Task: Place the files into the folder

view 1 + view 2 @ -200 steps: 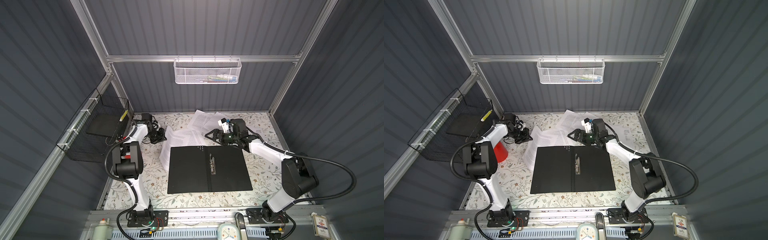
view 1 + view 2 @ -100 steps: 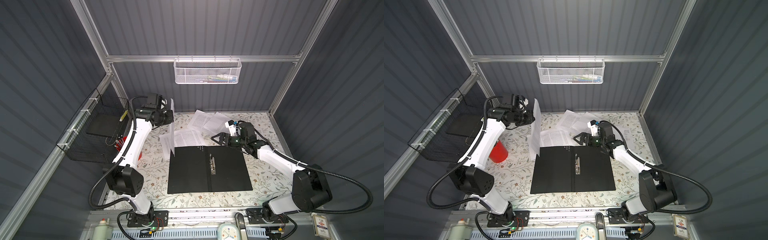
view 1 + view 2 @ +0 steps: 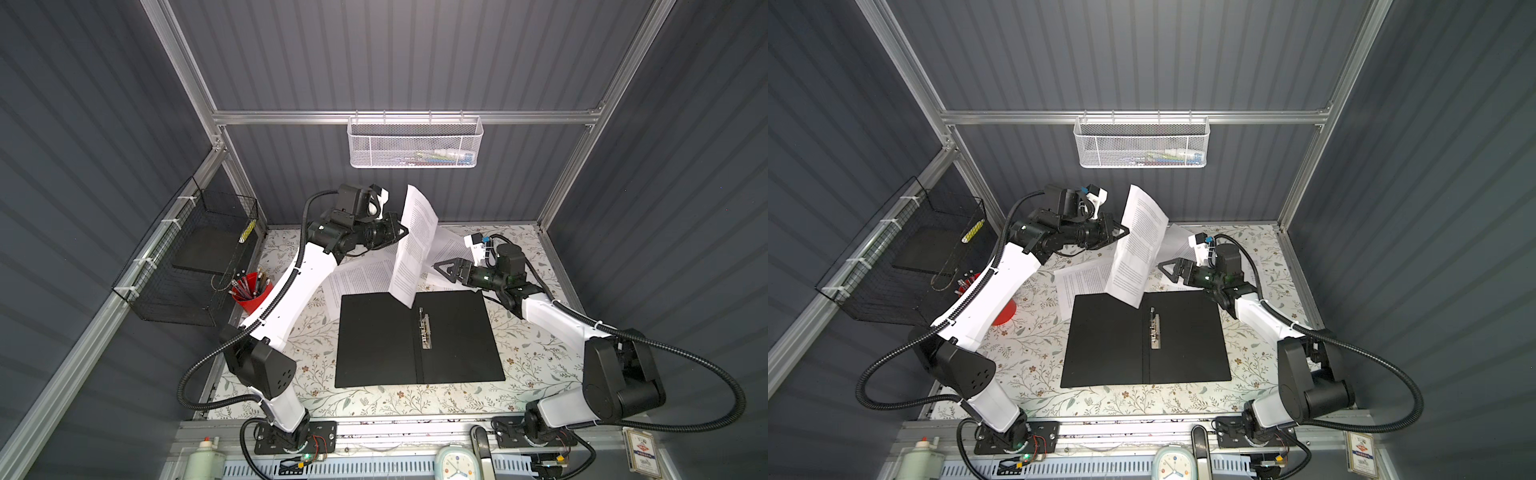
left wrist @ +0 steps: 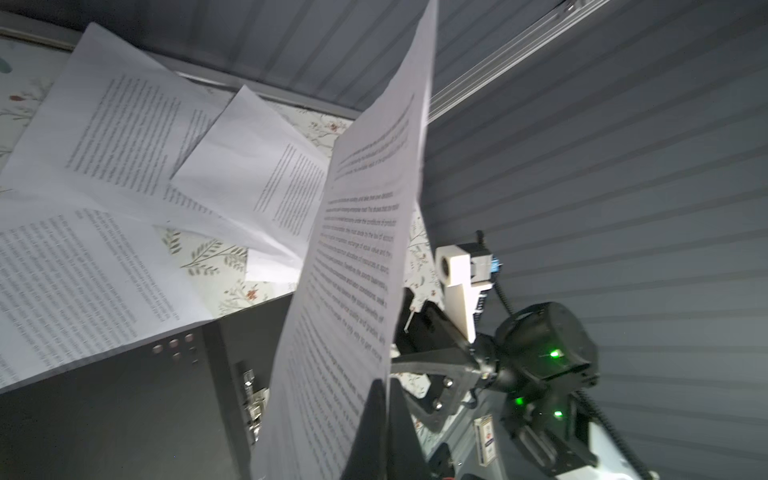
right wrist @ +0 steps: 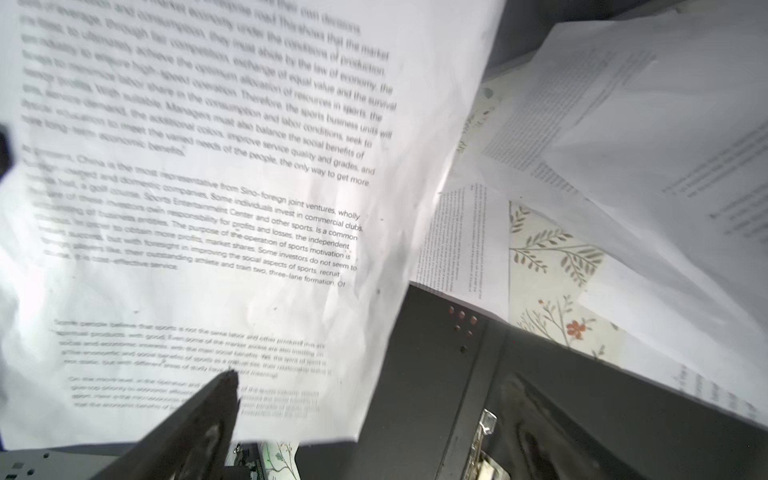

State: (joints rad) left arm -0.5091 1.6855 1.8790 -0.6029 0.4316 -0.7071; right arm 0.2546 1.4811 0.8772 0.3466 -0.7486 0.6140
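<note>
One sheet (image 3: pixel 413 245) hangs long-axis near upright, pinched by the left tool (image 3: pixel 404 230); right tool (image 3: pixel 438 270) stands open.

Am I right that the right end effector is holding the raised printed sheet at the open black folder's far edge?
Not quite: the left end effector holds the raised sheet at the folder edge, as both top views show; the right end effector is open.

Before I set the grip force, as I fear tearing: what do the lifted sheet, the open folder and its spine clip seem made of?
The lifted sheet looks like thin matte white paper: it bows and shows creases. The folder is black inside with a dull sheen, plastic or coated card, cannot tell which. Its spine clip looks like metal: silvery, with glints.
</note>
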